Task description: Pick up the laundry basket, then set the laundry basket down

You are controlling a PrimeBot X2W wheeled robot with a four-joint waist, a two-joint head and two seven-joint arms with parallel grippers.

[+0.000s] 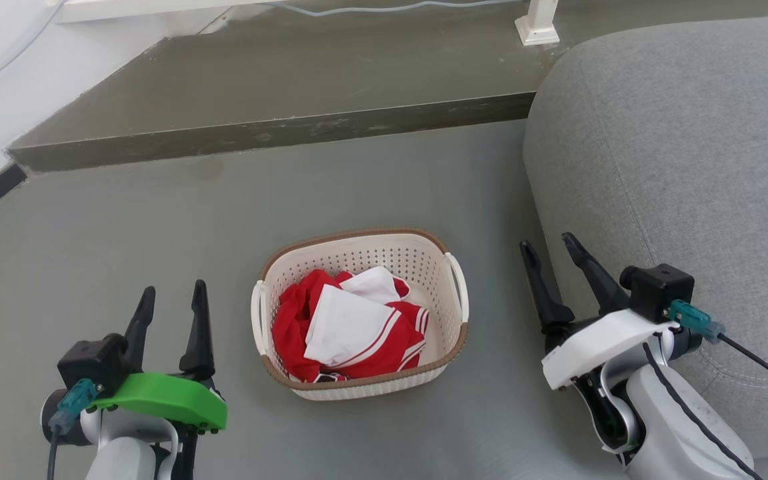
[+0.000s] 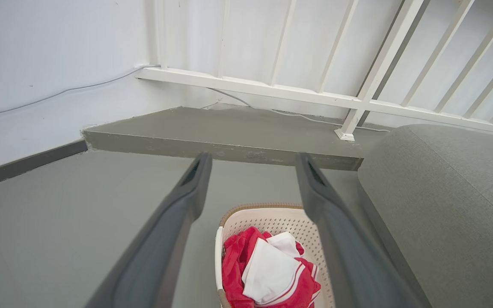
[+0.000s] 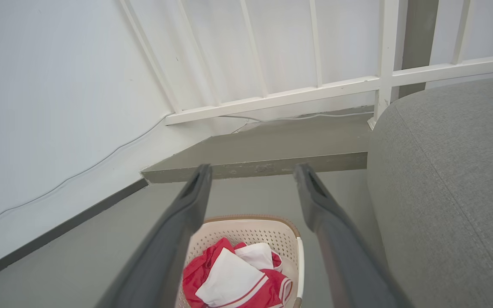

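Floor (image 1: 124, 233), grey and smooth, spans the foreground.

Sofa (image 1: 691, 147), grey fabric with a rounded corner, on the robot's right.

Raised step (image 1: 291, 80), same grey, edge scuffed, across the far side of the floor.

Railing (image 2: 272, 90), white bars on a white bottom rail, standing on the step against a white wall, with a thin pale cable (image 2: 293, 114) along its foot.

Laundry basket (image 1: 384, 257), cream perforated plastic with a brown woven-look rim and a white handle on each side. It stands upright on the floor between the two grippers, apart from both, with the sofa to its right.

Left gripper (image 1: 174, 288), green mount, dark fingers spread and empty, at lower left.

Right gripper (image 1: 545, 240), white mount, fingers likewise parted and holding nothing, near the sofa's front.

Red-and-white garment (image 1: 351, 327), crumpled, inside the basket below the rim.
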